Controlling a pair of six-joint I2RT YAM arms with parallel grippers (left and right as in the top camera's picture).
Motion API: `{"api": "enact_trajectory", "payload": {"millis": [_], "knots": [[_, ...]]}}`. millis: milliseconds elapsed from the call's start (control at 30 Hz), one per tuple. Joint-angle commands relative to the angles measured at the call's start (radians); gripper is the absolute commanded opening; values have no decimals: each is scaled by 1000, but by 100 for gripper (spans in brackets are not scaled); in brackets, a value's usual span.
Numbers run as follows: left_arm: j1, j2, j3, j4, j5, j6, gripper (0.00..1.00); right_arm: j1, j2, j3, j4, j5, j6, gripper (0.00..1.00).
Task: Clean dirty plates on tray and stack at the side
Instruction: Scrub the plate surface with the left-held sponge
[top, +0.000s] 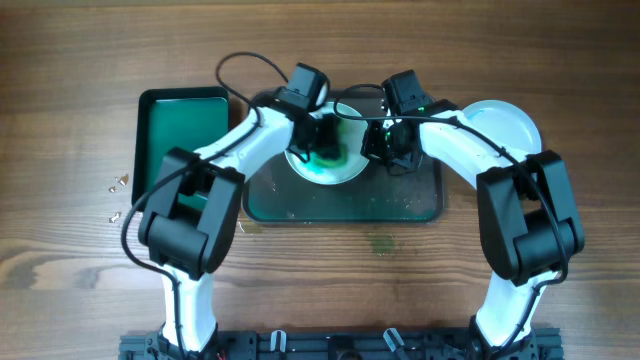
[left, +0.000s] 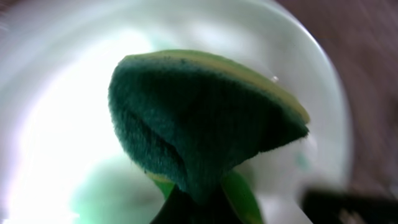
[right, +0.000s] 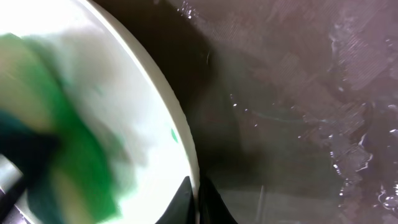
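A white plate (top: 345, 170) with teal-green smears sits on the dark grey-green tray (top: 410, 205). My left gripper (top: 322, 135) is shut on a green sponge (left: 199, 130), pressed onto the plate's inside (left: 56, 124). My right gripper (top: 385, 140) is shut on the plate's right rim (right: 180, 140), its fingers (right: 196, 199) pinching the edge. A clean white plate (top: 505, 125) lies on the table to the right of the tray. A third plate is not visible.
A smaller bright green tray (top: 180, 135) stands at the left of the big tray. Small crumbs (top: 117, 185) lie on the wood at far left. A green smear (top: 380, 243) marks the table in front of the tray. The tray floor is wet (right: 311, 112).
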Motion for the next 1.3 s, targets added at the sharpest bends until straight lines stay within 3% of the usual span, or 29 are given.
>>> {"api": "enact_trajectory", "payload": {"millis": [0,167,267,500,600,800,1067,1167,1267], "knots": [[71,27,-8,-29,-388,-47,4,8,10,-4,-6,-21,-1,4],[82,27,-8,-151,-415,-46,4,11,10,-4,-8,-23,3,4],[81,27,-8,-233,-344,-43,4,12,10,-5,-22,-66,4,4],[74,27,-8,-409,235,268,4,58,10,-7,-15,-81,4,4],[53,27,-8,-402,342,334,4,66,10,-6,-9,-82,4,4],[1,27,-8,-225,341,313,4,66,10,-6,-9,-82,3,4],[-10,27,-8,-16,183,190,4,65,10,-6,-10,-81,-1,4],[-10,27,-8,3,59,188,4,65,10,-6,-10,-81,-5,4],[-9,27,-8,-6,-225,128,4,65,10,-6,-9,-77,-8,4]]}}
